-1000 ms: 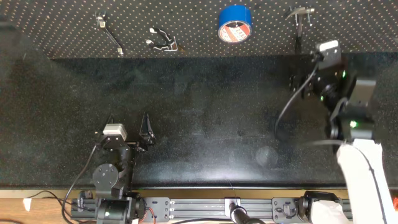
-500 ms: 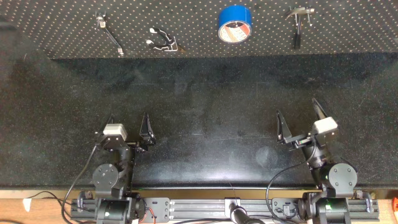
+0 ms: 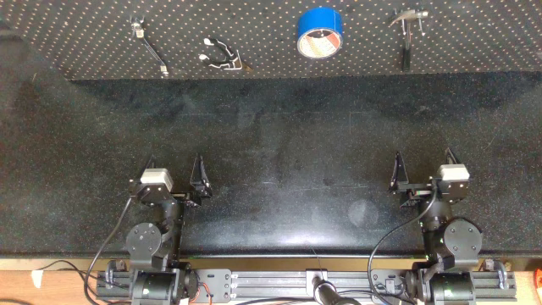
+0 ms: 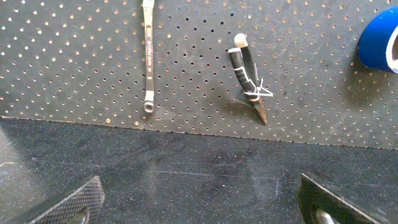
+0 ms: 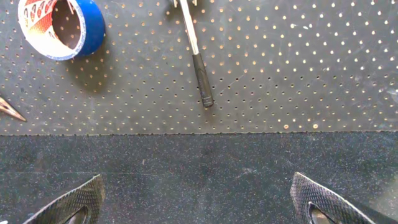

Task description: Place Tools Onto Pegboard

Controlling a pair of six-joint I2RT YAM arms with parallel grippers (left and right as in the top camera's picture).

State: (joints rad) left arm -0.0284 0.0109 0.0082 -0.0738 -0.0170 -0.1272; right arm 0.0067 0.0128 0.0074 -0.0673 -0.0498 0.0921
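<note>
On the pegboard (image 3: 76,34) at the far side hang a silver wrench (image 3: 149,47), black-handled pliers (image 3: 222,55), a blue tape roll (image 3: 320,32) and a hammer (image 3: 407,34). My left gripper (image 3: 176,174) sits low near the table's front edge, open with nothing between its fingers. My right gripper (image 3: 421,169) rests at the front right, also open and holding nothing. The left wrist view faces the wrench (image 4: 148,56), the pliers (image 4: 249,78) and the edge of the tape roll (image 4: 380,40). Facing the right wrist camera are the tape roll (image 5: 59,25) and the hammer (image 5: 196,50).
A black mat (image 3: 279,135) covers the table from the pegboard's foot to the front edge. A rail with cables (image 3: 313,280) runs along the front between the two arm bases.
My right arm has drawn back from the pegboard near the hammer to the table's front right, and its gripper now rests low. The left arm has not moved.
</note>
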